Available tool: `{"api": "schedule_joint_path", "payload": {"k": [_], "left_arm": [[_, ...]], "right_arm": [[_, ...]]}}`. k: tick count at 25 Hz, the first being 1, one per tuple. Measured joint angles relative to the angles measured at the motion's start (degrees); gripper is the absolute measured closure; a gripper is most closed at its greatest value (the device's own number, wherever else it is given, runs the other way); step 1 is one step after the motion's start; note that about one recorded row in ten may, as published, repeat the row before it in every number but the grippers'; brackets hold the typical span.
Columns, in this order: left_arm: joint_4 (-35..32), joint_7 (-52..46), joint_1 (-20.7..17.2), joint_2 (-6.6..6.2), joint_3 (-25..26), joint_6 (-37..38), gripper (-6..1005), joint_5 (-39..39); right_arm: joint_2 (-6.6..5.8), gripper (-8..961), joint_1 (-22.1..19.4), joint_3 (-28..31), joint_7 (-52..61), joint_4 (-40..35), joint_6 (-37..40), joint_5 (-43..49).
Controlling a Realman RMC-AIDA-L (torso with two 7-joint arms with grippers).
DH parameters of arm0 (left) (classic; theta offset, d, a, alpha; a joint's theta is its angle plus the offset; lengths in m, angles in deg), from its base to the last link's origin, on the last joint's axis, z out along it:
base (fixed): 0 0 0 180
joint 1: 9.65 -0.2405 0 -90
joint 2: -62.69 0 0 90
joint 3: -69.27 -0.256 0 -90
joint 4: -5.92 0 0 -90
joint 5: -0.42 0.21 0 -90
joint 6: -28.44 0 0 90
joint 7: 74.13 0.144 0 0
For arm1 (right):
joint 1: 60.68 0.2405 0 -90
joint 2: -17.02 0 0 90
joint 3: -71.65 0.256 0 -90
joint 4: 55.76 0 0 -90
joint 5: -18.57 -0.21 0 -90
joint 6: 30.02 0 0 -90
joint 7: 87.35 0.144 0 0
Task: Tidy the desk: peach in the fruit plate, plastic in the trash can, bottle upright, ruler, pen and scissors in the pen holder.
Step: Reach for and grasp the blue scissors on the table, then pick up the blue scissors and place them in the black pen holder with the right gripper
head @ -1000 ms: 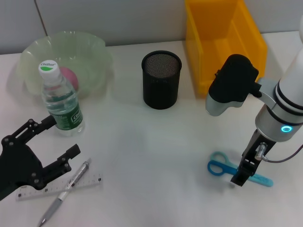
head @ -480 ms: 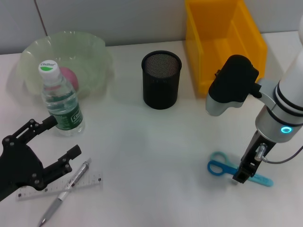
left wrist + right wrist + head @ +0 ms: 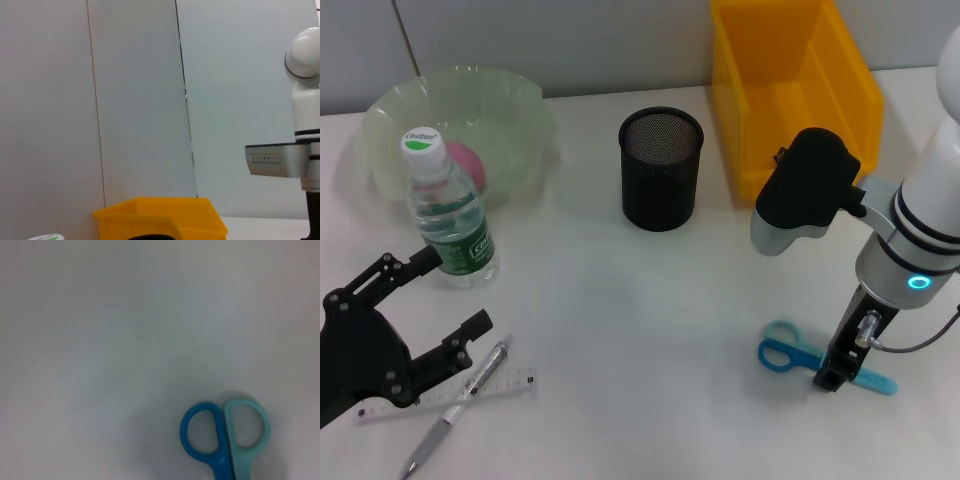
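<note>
I am closing my right hand (image 3: 833,378) on the scissors (image 3: 790,353), lying flat sideways on the table (image 3: 640,300); its opening I cannot tell.

scissors (image 3: 798,356) blades partly behind right gripper (image 3: 830,378)

A pale grey panelled wall (image 3: 140,100) with dark vertical seams stands behind.
</note>
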Motion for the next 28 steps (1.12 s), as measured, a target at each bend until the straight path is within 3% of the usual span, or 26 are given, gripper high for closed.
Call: {"api": "schedule_joint_path", "payload": {"k": [7,12,21,28], "left_arm": [[0.0,0.0,-0.4,-0.06,0.0,1.1,201,0.0],[0.0,0.0,-0.4,-0.12,0.0,1.2,201,0.0],[0.0,0.0,-0.6,-0.16,0.0,2.0,200,0.2],[0.0,0.0,-1.0,-0.43,0.3,3.5,200,0.2]], "right_arm": [[0.00,496,0.1,0.0,0.7,0.1,0.0,0.0],[0.00,665,0.0,0.0,0.7,0.5,-0.1,0.0],[0.01,723,-0.8,0.1,0.7,-0.2,-0.4,-0.5],[-0.05,743,-3.5,1.2,0.8,-6.6,1.0,-1.9]]}}
